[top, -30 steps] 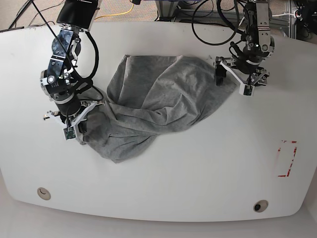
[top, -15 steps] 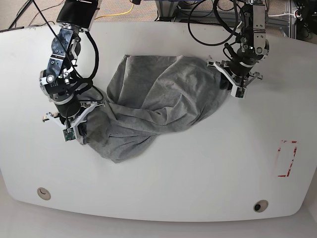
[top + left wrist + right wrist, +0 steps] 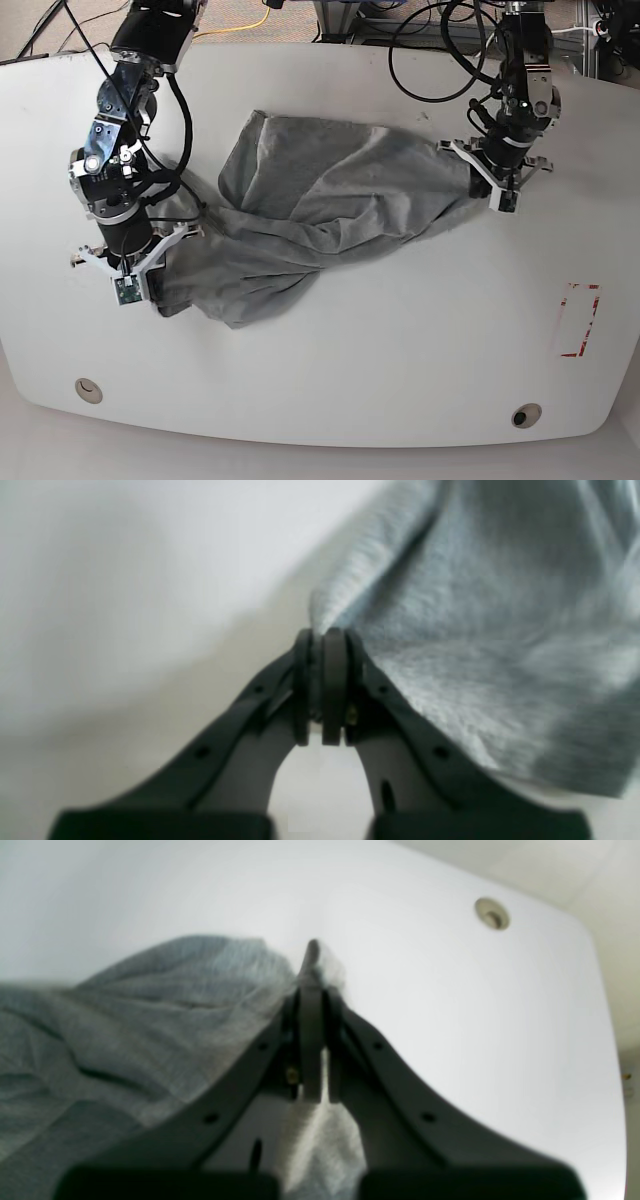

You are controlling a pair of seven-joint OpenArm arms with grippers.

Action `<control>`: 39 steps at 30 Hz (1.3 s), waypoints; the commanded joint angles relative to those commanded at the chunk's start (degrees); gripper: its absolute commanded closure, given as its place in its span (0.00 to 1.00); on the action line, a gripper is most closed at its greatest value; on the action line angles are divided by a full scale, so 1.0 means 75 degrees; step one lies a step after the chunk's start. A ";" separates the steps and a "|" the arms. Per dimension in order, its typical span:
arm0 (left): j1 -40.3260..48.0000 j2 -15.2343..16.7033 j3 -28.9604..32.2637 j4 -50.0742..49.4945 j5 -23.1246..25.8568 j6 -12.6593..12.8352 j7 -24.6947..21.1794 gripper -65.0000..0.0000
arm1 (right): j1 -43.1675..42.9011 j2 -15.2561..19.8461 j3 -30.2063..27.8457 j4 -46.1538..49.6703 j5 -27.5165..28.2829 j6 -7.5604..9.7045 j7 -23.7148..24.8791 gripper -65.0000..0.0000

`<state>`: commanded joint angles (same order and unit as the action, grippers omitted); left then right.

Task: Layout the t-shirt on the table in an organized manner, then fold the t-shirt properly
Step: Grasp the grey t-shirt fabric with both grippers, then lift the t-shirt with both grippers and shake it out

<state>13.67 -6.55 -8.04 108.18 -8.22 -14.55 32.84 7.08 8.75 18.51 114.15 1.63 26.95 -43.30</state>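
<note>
White tabletop point(image 3: 400, 330) carries 2 round holes near its front edge and a red-taped mark point(image 3: 579, 320). The grey t-shirt point(image 3: 310, 225) lies bunched between the arms. The left gripper point(image 3: 324, 690) and the right gripper point(image 3: 311, 1040) each pinch a shirt edge.

Beyond the tabletop, black cables point(image 3: 430, 60) and a yellow cable point(image 3: 245, 25) cross carpet.

My two arms are black with silver joints and loose black cables; my fingers point(image 3: 334, 680) are dark grey with small holes.
</note>
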 joint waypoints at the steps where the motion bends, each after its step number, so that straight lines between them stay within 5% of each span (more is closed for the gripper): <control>1: -0.0070 0.0000 0.0000 0.0152 0.0000 0.0000 0.0000 0.99 | 0.0070 0.0023 0.0000 0.0000 0.0000 0.0000 0.0000 1.00; 15: -0.2086 -0.0727 -0.0012 0.0750 -0.0012 0.0012 0.0047 0.99 | 0.1477 0.0539 0.0000 0.0012 -0.0012 -0.0012 -0.0012 1.00; 25: -0.4044 -0.1547 -0.0012 0.0715 0.0012 0.0023 0.0082 0.99 | 0.3200 0.1160 -0.0012 -0.0023 0.0059 0.0000 -0.0879 1.00; 33: -0.6154 -0.1641 -0.0703 0.0715 0.0399 0.0023 0.0973 0.99 | 0.4489 0.1489 -0.0035 -0.0199 0.0035 0.0012 -0.1184 1.00; 39: -0.7432 -0.1688 -0.0703 0.0715 0.0422 0.0000 0.1524 0.99 | 0.5392 0.1735 -0.0457 -0.0539 -0.0012 0.0328 -0.1442 1.00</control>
<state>-42.07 -19.21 -13.32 113.54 -5.05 -14.55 44.26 47.52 21.76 15.08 110.11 1.54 29.41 -54.11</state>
